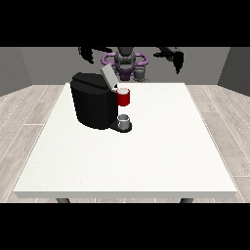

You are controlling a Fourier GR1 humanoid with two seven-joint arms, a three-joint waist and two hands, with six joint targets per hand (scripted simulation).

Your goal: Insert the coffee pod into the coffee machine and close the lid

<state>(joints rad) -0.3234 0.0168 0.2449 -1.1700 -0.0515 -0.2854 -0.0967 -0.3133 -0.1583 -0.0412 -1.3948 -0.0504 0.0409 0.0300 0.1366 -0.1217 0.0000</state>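
- Both hands are hanging raised above the table's far edge, well apart from the coffee machine (93,100).
- Hand at the view's left (88,52) is hovering over the machine's side of the table; whether its fingers are curled or straight, I cannot tell.
- Hand at the view's right (175,56) is showing fingers drooping downward, relaxed, holding nothing.
- Machine's lid (108,75) is standing tilted up, open, at the machine's top.
- Red thing at the machine (123,96) is sitting just under the raised lid.
- Grey thing (124,120) is resting on the machine's base tray, below the red thing; I cannot tell it for the pod.
- White table (161,151) is carrying the machine toward its far left part.
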